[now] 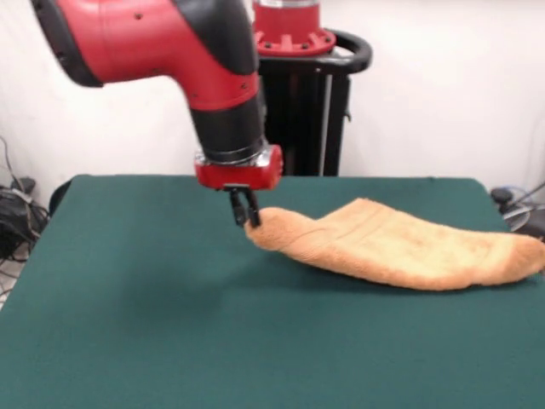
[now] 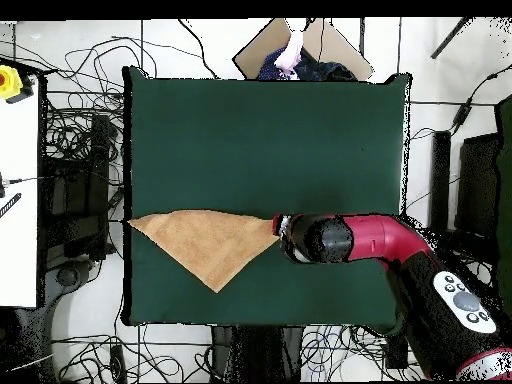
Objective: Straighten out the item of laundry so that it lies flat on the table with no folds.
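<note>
Gripping one corner of the towel (image 1: 400, 245), I am holding it raised just off the table (image 1: 153, 324), with the gripper (image 1: 246, 213) and its fingers (image 1: 253, 210) pinched together on the terry cloth. From the front, the orange-tan towel is trailing away from the pinched corner toward the table's edge, its far end reaching that edge or slightly past it. From overhead, the towel (image 2: 205, 245) is showing as a triangle, one point at the table (image 2: 260, 120) edge, one at the gripper (image 2: 281, 229), one aimed toward the robot's side, so I am judging it folded over on the diagonal. I am reading this as dragging the folded towel across the table. Next I am needing to carry the held corner toward the left in the front view, pulling the folded towel along, and to release only once it is lying flat.
</note>
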Controlling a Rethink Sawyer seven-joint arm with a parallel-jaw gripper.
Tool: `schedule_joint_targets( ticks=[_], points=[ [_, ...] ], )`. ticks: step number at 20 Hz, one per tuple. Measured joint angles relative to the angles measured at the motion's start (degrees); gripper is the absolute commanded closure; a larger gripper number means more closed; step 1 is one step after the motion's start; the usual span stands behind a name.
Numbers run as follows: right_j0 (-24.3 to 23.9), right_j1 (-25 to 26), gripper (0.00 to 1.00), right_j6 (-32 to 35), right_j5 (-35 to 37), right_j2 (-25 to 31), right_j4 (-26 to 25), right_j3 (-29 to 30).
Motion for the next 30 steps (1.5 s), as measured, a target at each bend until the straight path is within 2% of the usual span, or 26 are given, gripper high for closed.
schedule_joint_targets(
  ticks=[5,11,30],
  points=[
    [-1.2,1.2,1.0,-2.9,1.4,0.0,0.0,-2.3],
    [-1.5,0.4,1.0,-3.1,3.0,0.0,0.0,-3.3],
    [-1.5,-10.2,1.0,-3.1,6.2,0.1,-0.1,-4.0]
  ],
)
